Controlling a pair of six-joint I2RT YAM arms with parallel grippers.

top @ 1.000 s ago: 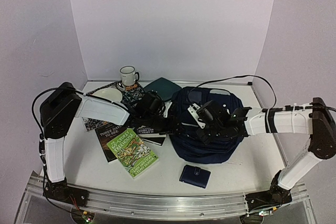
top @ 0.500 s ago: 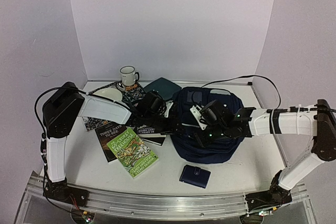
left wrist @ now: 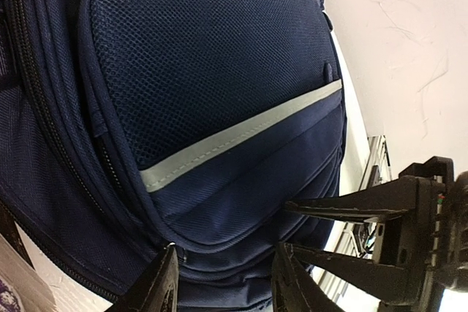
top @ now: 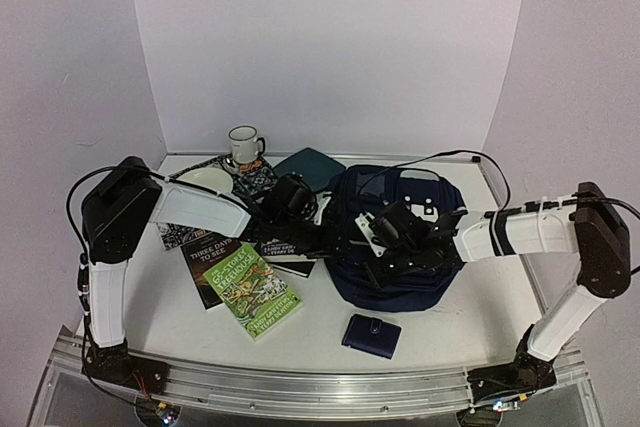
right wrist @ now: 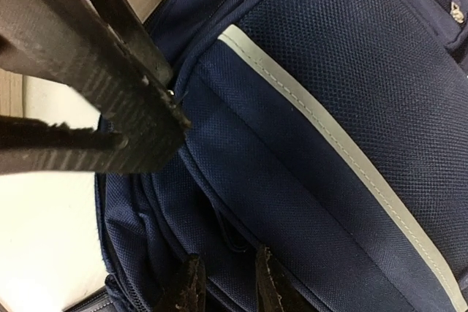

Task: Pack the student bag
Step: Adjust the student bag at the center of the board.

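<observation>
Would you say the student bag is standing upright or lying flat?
Lying flat: the student bag rests on its back, front pocket facing the overhead camera.

A fixed camera, high at the near side, is looking down and forward across the whole table (top: 480, 322), taking in the student bag (top: 400, 292) from well back. The left wrist camera is sitting close against the bag's front, looking out past its own fingers (left wrist: 164, 286), with the right gripper (left wrist: 285, 228) showing at lower right. The right wrist camera is facing the same panel from the opposite side, equally near, with the left gripper (right wrist: 164, 147) filling its upper left. Both wrist views are sharing the pale stripe (left wrist: 241, 133).
</observation>
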